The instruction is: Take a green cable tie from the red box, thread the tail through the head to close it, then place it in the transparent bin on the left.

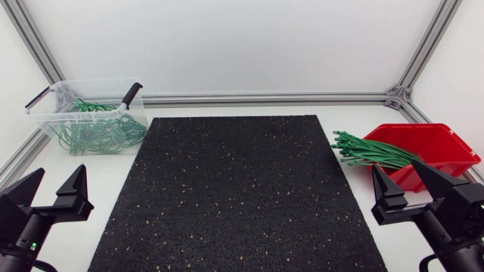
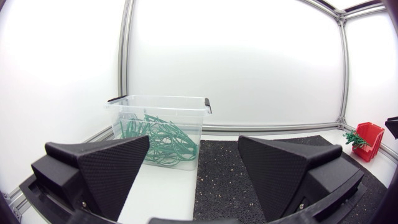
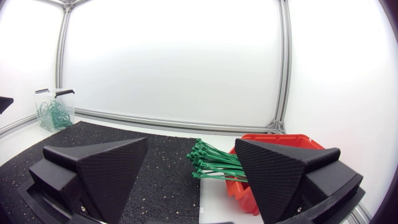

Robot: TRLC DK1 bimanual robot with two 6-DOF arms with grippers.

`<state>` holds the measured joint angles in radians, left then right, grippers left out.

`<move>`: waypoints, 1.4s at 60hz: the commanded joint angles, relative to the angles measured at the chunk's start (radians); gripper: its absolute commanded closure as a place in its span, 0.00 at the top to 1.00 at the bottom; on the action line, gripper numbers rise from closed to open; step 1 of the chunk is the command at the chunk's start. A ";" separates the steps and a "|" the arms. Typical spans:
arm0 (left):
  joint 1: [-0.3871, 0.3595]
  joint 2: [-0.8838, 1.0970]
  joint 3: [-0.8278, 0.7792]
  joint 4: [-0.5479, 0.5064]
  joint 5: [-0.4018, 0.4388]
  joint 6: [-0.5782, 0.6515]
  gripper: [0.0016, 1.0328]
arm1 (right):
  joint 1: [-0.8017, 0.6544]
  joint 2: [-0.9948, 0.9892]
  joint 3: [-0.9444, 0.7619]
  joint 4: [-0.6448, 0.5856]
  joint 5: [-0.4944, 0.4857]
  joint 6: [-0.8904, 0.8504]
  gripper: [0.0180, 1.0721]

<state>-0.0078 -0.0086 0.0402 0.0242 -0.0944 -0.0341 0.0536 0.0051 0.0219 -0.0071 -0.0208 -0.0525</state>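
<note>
Left gripper fingers stand wide apart with nothing between them, beside the mat's near left corner. Right gripper is equally wide and empty, just in front of the red box. A bundle of green ties lies in the box, ends jutting over its rim toward the mat. Looped ties sit in the bin, far left

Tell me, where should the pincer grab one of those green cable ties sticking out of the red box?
Probably at the loose ends of the green cable ties, which fan out past the rim of the red box toward the black mat. Coming from above on the mat side, the open right pincer could pinch one strand clear of the box walls.
</note>
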 commanded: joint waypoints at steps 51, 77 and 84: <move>0.008 -0.004 -0.040 -0.017 -0.002 -0.018 0.96 | 0.005 0.104 0.251 -0.148 0.007 0.036 0.97; 0.009 -0.004 -0.040 -0.018 -0.002 -0.018 0.96 | -0.054 0.515 0.618 -0.341 -0.004 -0.064 0.96; 0.014 -0.004 -0.040 -0.018 -0.002 -0.018 0.96 | -0.084 0.671 0.774 -0.498 -0.007 -0.262 0.96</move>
<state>-0.0040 -0.0086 0.0402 0.0235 -0.0940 -0.0341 -0.0090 0.5804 0.6945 -0.4339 -0.0257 -0.1696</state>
